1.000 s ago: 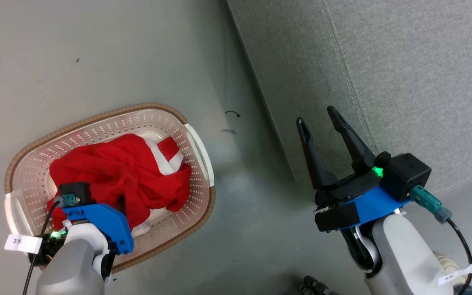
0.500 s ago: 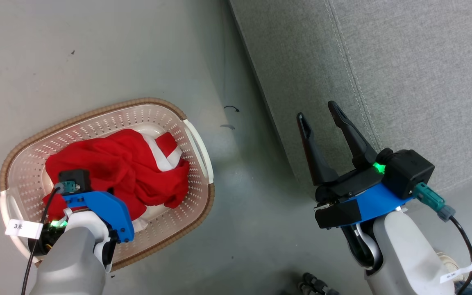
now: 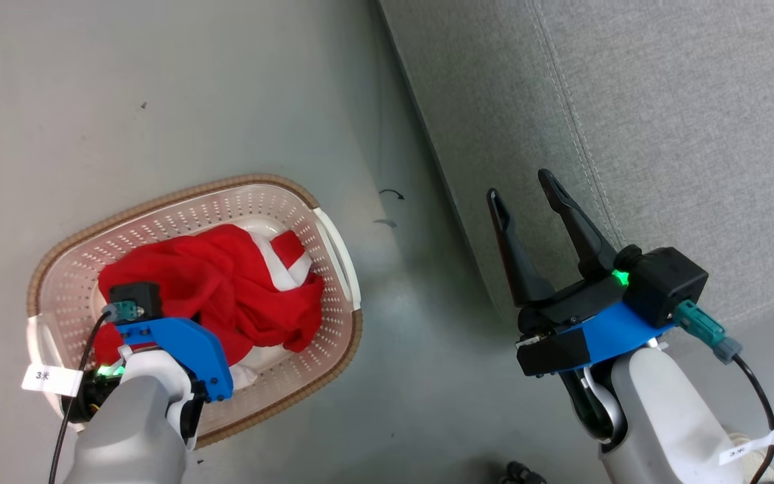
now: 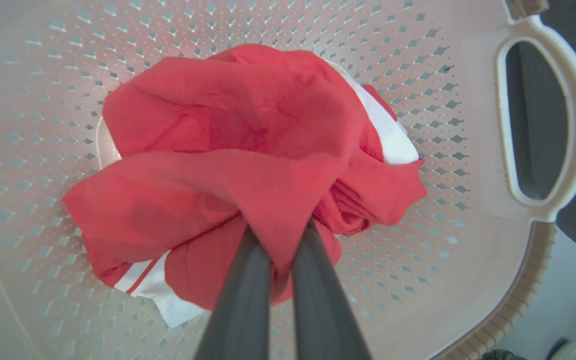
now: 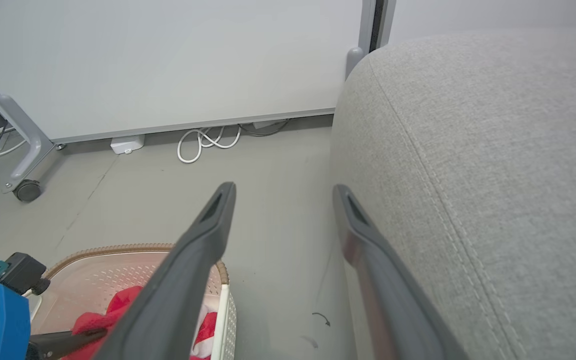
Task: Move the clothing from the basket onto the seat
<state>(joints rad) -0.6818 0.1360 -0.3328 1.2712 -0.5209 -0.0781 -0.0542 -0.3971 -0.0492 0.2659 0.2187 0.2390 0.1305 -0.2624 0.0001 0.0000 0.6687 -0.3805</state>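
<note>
The red clothing (image 3: 226,282) with white panels lies bunched in the cream basket (image 3: 179,196), which stands on the floor at the left. In the left wrist view my left gripper (image 4: 279,235) is shut on a fold of the clothing (image 4: 248,125), its two fingers pinched together inside the basket (image 4: 443,75). My right gripper (image 3: 520,188) hovers open and empty over the front edge of the grey seat (image 3: 662,121). The right wrist view has the right gripper (image 5: 283,189) between floor and seat (image 5: 493,150), with the basket (image 5: 118,248) and clothing (image 5: 118,305) at the lower left.
Grey floor separates the basket from the seat, with a small dark mark (image 3: 390,195) on it. Beyond, the right wrist view has a white panel on a wheeled frame (image 5: 27,191) and a coil of white cable (image 5: 203,142) at its foot.
My left gripper's fingers have closed on the red clothing in the basket. The head view has shifted a little. The right gripper has stayed where it was, open.
</note>
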